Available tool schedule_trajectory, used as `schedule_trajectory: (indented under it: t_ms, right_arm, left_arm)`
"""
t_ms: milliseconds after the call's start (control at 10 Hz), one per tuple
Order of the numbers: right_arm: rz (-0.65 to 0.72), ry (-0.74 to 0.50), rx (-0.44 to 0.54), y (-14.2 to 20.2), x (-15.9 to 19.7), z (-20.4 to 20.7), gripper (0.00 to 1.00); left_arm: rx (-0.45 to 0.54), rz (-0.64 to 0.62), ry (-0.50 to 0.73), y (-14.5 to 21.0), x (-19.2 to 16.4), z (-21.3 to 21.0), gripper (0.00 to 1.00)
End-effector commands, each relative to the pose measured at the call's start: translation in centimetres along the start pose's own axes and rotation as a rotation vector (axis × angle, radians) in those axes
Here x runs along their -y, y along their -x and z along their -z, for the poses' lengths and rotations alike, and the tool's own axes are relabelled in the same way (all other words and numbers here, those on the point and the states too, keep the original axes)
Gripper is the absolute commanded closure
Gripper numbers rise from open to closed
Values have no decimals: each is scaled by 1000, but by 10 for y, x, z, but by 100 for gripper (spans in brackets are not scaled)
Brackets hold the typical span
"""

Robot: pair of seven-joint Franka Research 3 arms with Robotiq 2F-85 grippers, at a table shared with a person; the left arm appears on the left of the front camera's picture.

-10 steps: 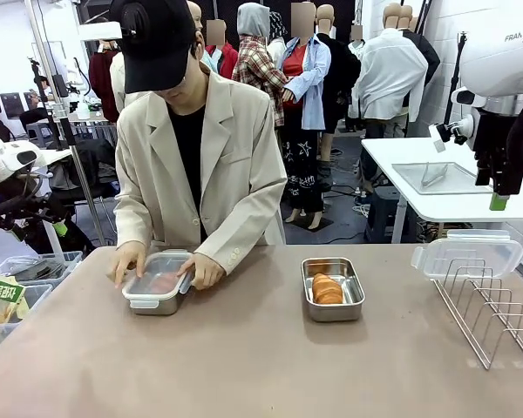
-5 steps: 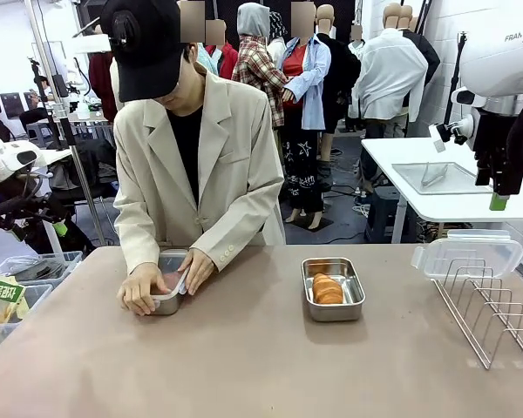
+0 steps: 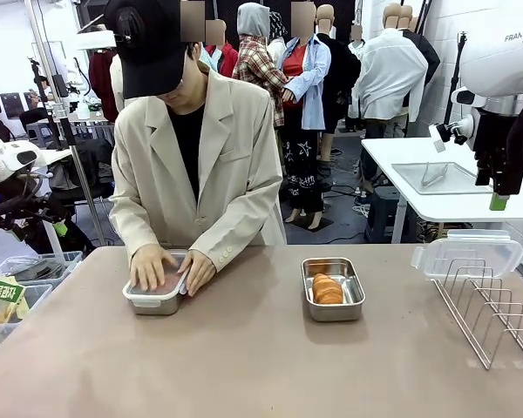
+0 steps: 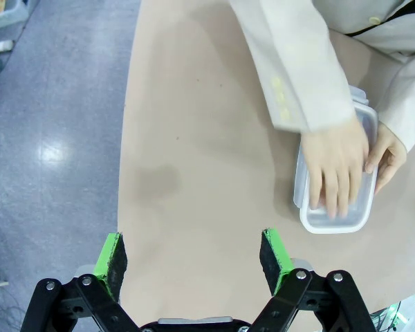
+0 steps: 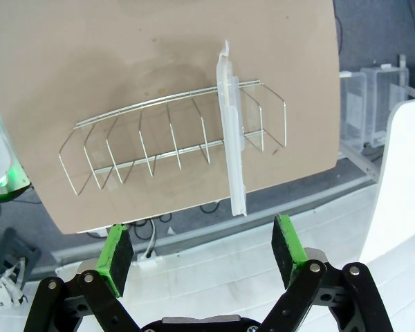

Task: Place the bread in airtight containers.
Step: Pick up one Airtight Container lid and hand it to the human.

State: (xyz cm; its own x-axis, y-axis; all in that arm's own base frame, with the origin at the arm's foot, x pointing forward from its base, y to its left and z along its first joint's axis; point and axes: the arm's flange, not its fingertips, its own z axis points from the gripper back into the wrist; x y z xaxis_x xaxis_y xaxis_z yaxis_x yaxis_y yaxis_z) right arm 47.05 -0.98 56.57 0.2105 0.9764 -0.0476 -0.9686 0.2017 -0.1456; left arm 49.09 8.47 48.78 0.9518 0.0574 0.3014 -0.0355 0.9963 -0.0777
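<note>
The person's hands press one tin shut to seal it; at its three o'clock bread lies uncovered; both arms' jaws apart.

Tan tabletop near, white side table far right, grey floor, white wall right.

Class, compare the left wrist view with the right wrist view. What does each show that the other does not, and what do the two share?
Left wrist view, not the right: a person's hand lies flat on a lidded steel tin, with the other hand at its side.
Right wrist view, not the left: a wire rack with a loose clear lid standing on edge in it.
Shared: the brown table, and in each view an open, empty gripper, the left gripper and the right gripper.
</note>
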Motion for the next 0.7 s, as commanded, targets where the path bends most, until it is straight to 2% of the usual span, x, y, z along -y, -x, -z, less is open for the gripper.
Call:
schedule_trajectory:
  t_ms: [0, 600]
  right_arm:
    - [-9, -4, -2, 1, -1, -1, 0]
    - [-9, -4, -2, 1, -1, -1, 0]
  left_arm:
    - [8, -3, -11, 1, -1, -1, 0]
    - [8, -3, -11, 1, -1, -1, 0]
